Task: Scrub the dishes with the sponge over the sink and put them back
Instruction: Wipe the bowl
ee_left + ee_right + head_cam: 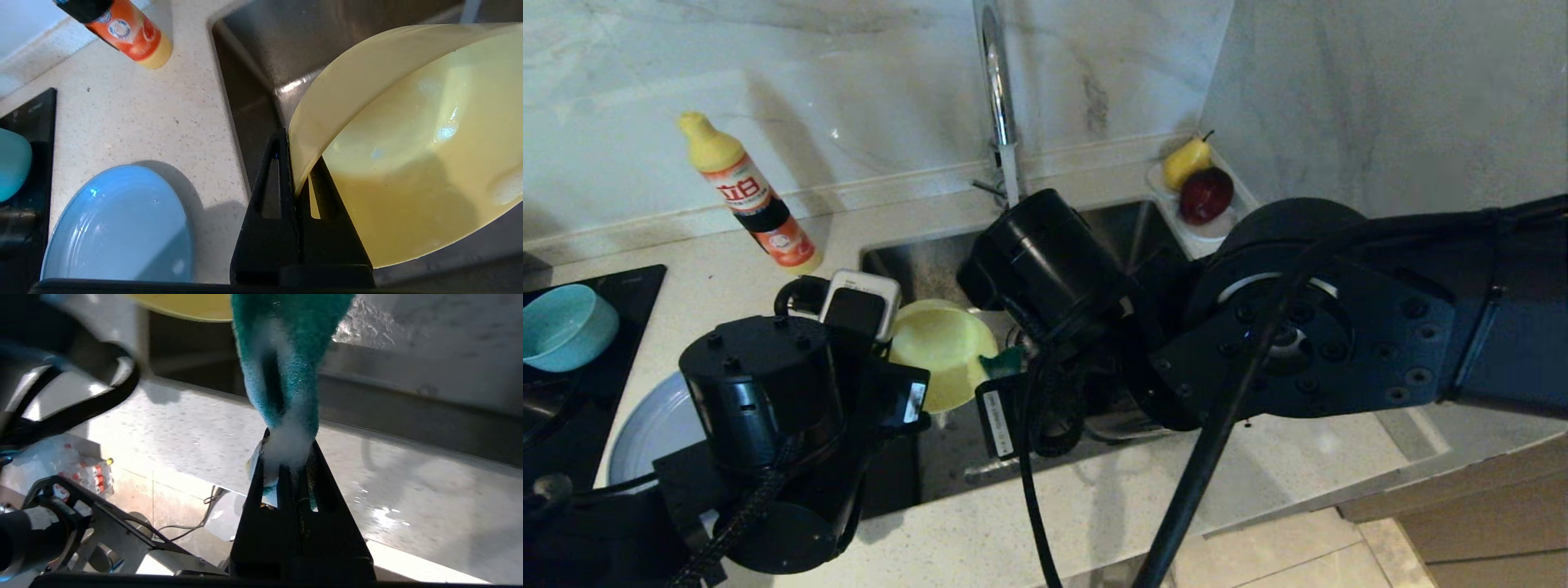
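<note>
Scrubbing is under way: the left end effector point(300, 179) pinches the yellow bowl's point(412, 155) rim above the sink point(947, 457). The right end effector point(288, 469), pinching the soapy sponge point(286, 355) just beside it, must next rub inside.

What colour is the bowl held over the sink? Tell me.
Pale yellow bowl; clearest in the left wrist view.
</note>
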